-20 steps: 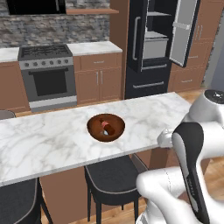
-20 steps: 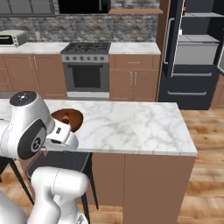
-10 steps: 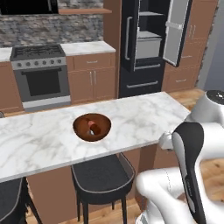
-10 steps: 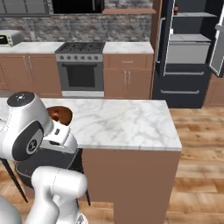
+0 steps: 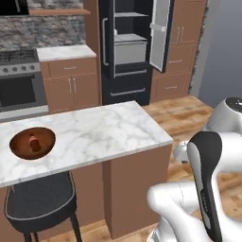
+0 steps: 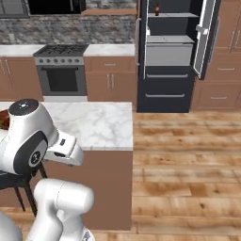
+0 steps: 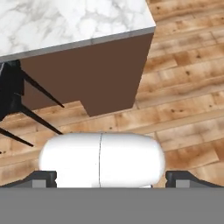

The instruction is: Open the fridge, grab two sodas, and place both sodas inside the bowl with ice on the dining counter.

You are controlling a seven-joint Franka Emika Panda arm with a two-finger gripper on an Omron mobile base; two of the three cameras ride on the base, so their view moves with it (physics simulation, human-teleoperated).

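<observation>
The fridge [image 5: 130, 47] stands at the top centre of the left base view with its right door [image 5: 159, 33] swung open and its left door open too; the grey-white shelves and a pale drawer show inside. In the right base view the fridge [image 6: 172, 52] sits at the upper right of the frame, and one soda [image 6: 156, 8] stands on the top shelf, small and dark with a red label, near the left side of the opening.

The dining counter [image 5: 94, 134] runs across the middle left of the left base view, white marble on a brown base. The bowl [image 5: 32, 143] rests on it at the far left of the frame, and a second soda [image 5: 34, 142] lies inside the bowl. A dark stool [image 5: 40, 203] is tucked under the counter just below the bowl, at the lower left.

In the right base view the dining counter [image 6: 99, 124] lies at mid left, partly hidden by the white arm, and a stove [image 6: 61, 70] stands against the back wall at the upper left. The hand view looks down on the counter's corner [image 7: 87, 22] at the top of the frame, with the wooden floor [image 7: 183, 87] to the right. The fingers [image 7: 103, 179] show only as dark tips at the lower corners, and I cannot tell how wide they stand
</observation>
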